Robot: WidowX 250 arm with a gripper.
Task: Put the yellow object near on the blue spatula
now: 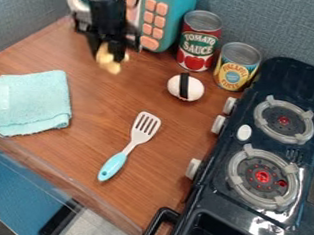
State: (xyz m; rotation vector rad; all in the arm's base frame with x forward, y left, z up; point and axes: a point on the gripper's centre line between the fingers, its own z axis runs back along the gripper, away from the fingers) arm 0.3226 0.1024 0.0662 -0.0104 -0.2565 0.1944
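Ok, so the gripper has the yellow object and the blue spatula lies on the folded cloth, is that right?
Not quite: the camera view shows the blue spatula lying on the wooden counter, apart from the folded cloth. The gripper does have the yellow object.

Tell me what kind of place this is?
It looks like a pretend toy kitchen: there's a little stove with round burners, a spatula and two food cans.
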